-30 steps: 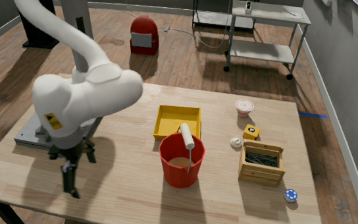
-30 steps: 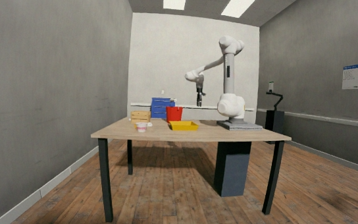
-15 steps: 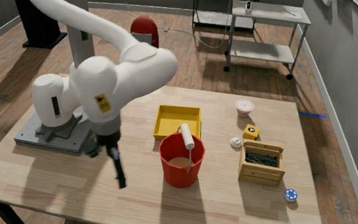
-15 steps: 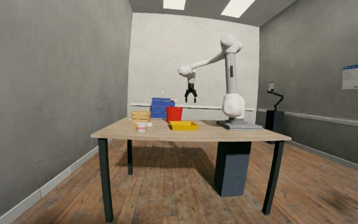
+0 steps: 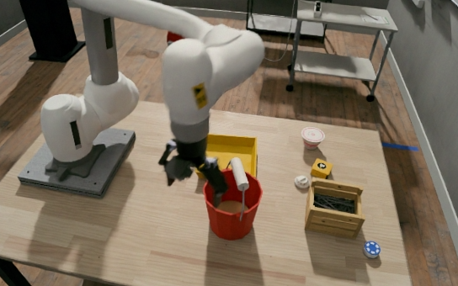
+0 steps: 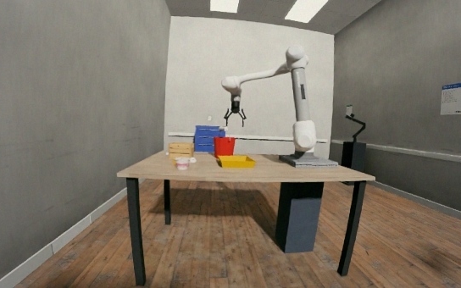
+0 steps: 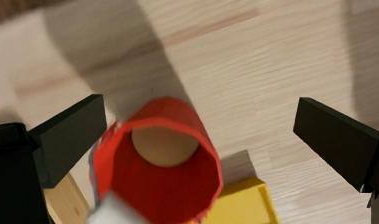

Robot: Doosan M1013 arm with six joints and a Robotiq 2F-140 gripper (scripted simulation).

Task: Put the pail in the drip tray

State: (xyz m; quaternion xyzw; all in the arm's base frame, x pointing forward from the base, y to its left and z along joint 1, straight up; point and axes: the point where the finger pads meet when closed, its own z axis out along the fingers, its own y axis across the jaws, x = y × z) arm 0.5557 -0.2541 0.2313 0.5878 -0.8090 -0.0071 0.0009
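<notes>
The red pail (image 5: pixel 232 207) stands upright on the table top, in front of the yellow drip tray (image 5: pixel 230 153). Its handle with a white grip (image 5: pixel 240 173) leans over its rim. My gripper (image 5: pixel 191 169) is open and empty, well above the table, over the pail's left rim. In the wrist view the pail (image 7: pixel 160 167) lies below, between my spread fingers, and a corner of the tray (image 7: pixel 242 205) shows beside it. In the exterior view the gripper (image 6: pixel 234 118) hangs above the pail (image 6: pixel 224 146) and the tray (image 6: pixel 236 161).
A wooden crate of dark parts (image 5: pixel 333 206), a small yellow box (image 5: pixel 321 168), a white cup (image 5: pixel 312 137), a white cap (image 5: pixel 301 182) and a blue disc (image 5: pixel 371 249) are on the table's right side. The arm's base (image 5: pixel 77 161) is at the left.
</notes>
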